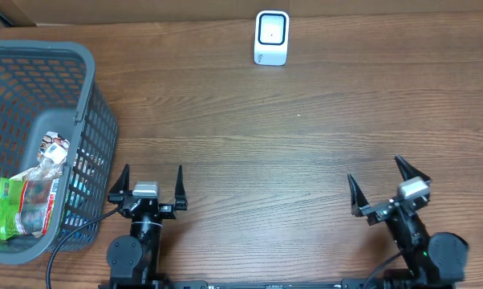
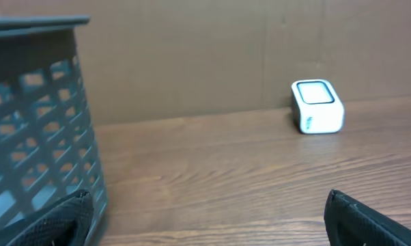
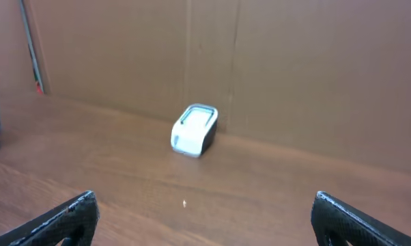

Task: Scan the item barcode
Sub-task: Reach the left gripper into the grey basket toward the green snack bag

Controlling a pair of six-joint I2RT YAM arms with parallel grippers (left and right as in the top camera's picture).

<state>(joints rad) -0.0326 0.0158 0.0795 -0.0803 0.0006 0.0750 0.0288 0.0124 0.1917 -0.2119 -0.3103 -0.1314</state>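
Left gripper: jaws spread to full width, nothing held, moving at the near table edge just right of the basket. Right gripper: same state, wide and empty, at the near edge on the right side, turned slightly toward the middle.

Items: green packet lies in the near end of the basket. A smaller clear-wrapped packet touches its far side (no barcode legible on either). Neither gripper touches the basket or its contents.

View differences:
- overhead is the only view into the basket; both packets show there alone
- left wrist sees just the basket's outer lattice wall filling the left of the frame, contents hidden; the white scanner sits right of centre against the cardboard backdrop
- right wrist puts the scanner near centre, window tilted upward, just in front of the backdrop; only a sliver of the basket at its left margin

Edges and room:
- basket takes the left edge of the table, its right wall near the left gripper's left finger
- scanner at the far edge, well apart from both grippers
- bare wood lies between the two grippers and from them out to the scanner
- black cable runs from the left arm's base past the basket's near right corner
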